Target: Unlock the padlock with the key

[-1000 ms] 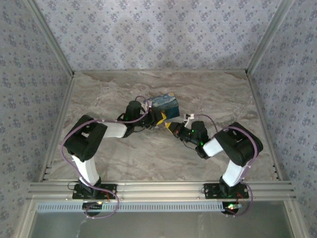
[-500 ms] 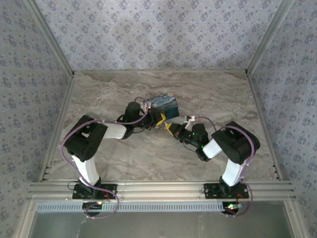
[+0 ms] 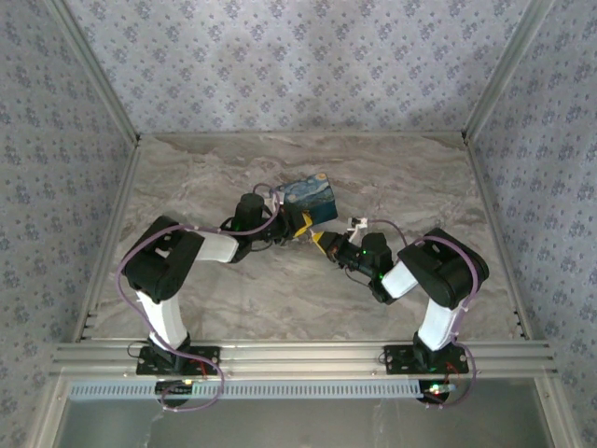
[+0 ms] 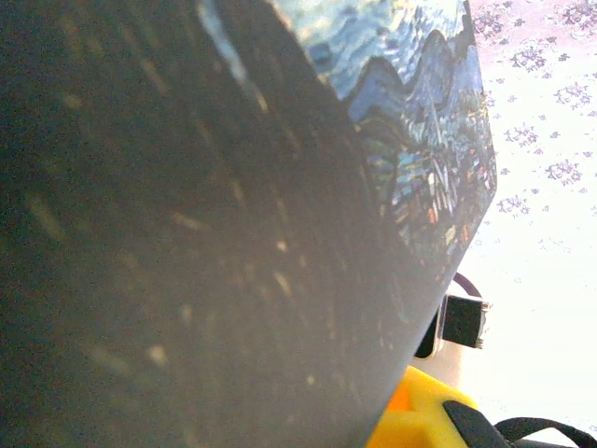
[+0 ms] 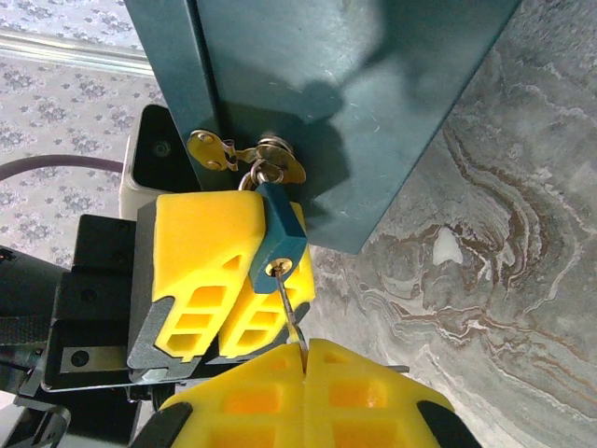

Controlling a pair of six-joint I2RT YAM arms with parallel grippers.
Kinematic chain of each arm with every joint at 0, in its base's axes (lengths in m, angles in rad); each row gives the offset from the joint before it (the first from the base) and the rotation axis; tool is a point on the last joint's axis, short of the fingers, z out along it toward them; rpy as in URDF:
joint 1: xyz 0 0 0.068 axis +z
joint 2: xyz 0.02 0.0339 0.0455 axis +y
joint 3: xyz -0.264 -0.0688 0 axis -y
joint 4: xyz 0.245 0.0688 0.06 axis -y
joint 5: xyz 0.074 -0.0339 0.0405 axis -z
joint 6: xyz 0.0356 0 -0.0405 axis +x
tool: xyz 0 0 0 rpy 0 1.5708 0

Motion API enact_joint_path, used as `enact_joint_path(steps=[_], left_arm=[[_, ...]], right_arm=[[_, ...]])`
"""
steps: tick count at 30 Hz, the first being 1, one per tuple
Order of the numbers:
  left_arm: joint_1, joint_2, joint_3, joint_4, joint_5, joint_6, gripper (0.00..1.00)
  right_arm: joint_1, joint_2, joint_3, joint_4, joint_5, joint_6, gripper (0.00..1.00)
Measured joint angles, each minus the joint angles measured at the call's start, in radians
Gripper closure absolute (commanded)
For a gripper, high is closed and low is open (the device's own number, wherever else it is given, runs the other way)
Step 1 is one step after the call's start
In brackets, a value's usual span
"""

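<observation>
Padlock point(image 5: 278, 245) is being clamped by left gripper point(image 5: 235, 273); key point(image 5: 289, 303), pinched in right gripper point(image 5: 303, 350), is being inserted; turning probably follows.

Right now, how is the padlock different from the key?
The padlock is blue and chunky; the key is a thin metal sliver. The padlock hangs from the brass hasp on the box; the key's tip meets the padlock's keyhole. The left gripper pinches the padlock, the right gripper the key. Both are clamped in shut yellow jaws.
</observation>
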Motion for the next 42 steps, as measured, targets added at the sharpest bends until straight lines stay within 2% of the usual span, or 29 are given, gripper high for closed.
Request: enact_joint_path(steps=[17,32,42], left_arm=[[0.002,0.003,-0.016,0.058,-0.001,-0.032,1.0],[0.013,0.015,-0.026,0.162,-0.015,-0.063,1.0],[0.013,0.018,-0.027,0.181,-0.019,-0.078,1.0]], right_arm=[[-0.003,0.0,0.011,0.003,0.006,0.026,1.0],[0.011,0.0,0.048,0.002,0.03,0.18,1.0],[-0.003,-0.002,0.047,0.003,0.037,0.201,1.0]])
